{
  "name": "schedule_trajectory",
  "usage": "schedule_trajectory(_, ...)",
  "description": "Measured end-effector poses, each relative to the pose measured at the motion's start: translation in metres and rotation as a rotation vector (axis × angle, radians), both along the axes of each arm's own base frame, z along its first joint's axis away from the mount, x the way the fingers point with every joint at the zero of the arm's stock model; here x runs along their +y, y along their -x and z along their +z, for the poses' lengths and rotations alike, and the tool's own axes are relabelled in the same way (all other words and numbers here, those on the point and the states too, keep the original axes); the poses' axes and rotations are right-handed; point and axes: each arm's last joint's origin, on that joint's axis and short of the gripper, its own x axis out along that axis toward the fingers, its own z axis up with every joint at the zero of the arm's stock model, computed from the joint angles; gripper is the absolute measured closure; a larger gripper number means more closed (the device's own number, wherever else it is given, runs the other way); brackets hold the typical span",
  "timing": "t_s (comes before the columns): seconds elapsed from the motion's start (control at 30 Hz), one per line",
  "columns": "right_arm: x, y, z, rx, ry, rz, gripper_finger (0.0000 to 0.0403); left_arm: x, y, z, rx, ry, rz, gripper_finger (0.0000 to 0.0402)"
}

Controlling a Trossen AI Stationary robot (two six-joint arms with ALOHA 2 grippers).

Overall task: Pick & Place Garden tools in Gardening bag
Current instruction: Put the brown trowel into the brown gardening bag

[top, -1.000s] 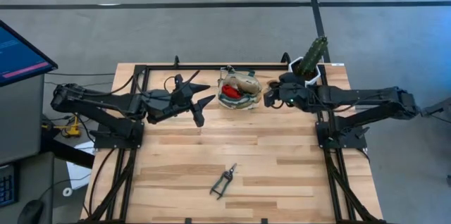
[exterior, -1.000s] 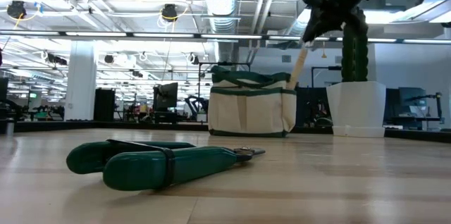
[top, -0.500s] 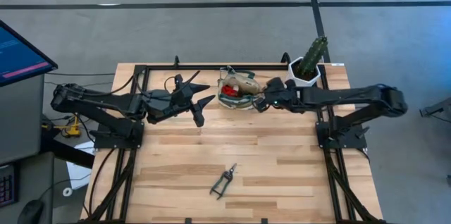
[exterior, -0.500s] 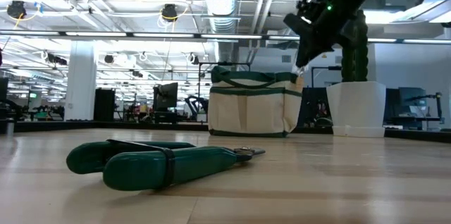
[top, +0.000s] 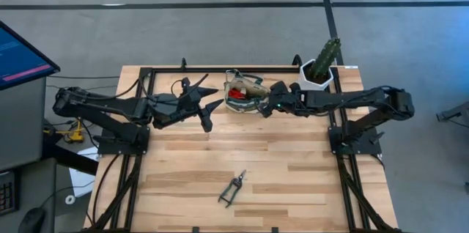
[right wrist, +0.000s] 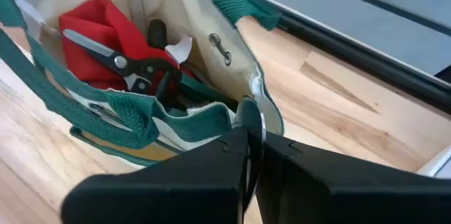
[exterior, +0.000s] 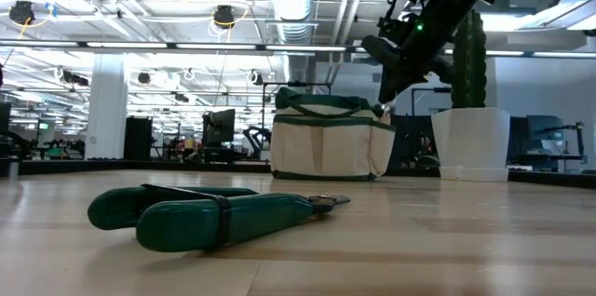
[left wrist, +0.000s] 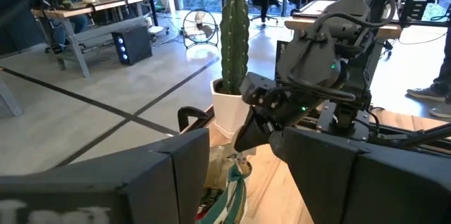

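Note:
The cream gardening bag point(top: 245, 94) with green trim stands at the table's far middle. A red cloth point(right wrist: 99, 34) lies inside it. My right gripper point(top: 265, 105) hangs at the bag's right end rim point(exterior: 380, 121), shut on a thin tool's grey metal end. The rest of that tool is hidden. My left gripper point(top: 211, 101) waits open, above the table just left of the bag. The pruning shears point(top: 232, 187) lie flat near the table's front edge, large in the low view point(exterior: 214, 217). My right gripper pinches a thin grey metal strip point(right wrist: 247, 115) between its two fingers. It comes slanting down from the table's right side. The strip runs down past the bag's right end rim point(right wrist: 254, 90). Whether it goes inside the bag or into a side pocket cannot be told.
A white pot with a tall green cactus point(top: 320, 68) stands just right of the bag and behind my right arm. A black frame runs along the table's far and side edges point(top: 220, 69). Bare wood lies between the bag and the shears.
My right gripper has gone down and toward the table's left, onto the bag's right end, tipping further downward and staying shut. The pale wooden handle that hung below it has sunk behind the bag's rim and no longer shows.

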Motion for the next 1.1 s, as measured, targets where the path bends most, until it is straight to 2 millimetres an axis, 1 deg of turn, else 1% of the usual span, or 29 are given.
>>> schedule_trajectory(0.2,-0.0019,-0.0020,-0.0014,0.013,-0.012,0.044,0.0403,0.0000,0.0002,-0.0010,0.011,-0.002,0.000,0.0231)
schedule_trajectory(0.47,-0.0008,0.0033,0.0064,0.008,0.014,0.073,0.0403,0.0000,0.0004,-0.0020,0.022,-0.003,-0.001,0.0231)
schedule_trajectory(0.63,-0.0016,0.0010,0.0063,-0.009,0.015,0.073,0.0403,0.0000,0.0004,-0.0021,0.023,-0.003,-0.001,0.0231)
schedule_trajectory(0.73,-0.0012,0.0000,0.0055,-0.013,-0.012,0.096,0.0397,0.0000,0.0004,-0.0024,0.026,-0.004,-0.001,0.0231)
schedule_trajectory(0.9,0.0001,0.0001,0.0056,-0.018,-0.038,0.119,0.0363,0.0000,0.0004,-0.0025,0.028,-0.003,-0.003,0.0231)
schedule_trajectory(1.0,0.0008,-0.0002,0.0058,-0.025,-0.058,0.136,0.0328,0.0000,0.0005,-0.0026,0.029,-0.004,-0.003,0.0231)
schedule_trajectory(1.1,0.0013,-0.0005,0.0056,-0.026,-0.072,0.155,0.0284,0.0000,0.0005,-0.0026,0.029,-0.004,-0.003,0.0231)
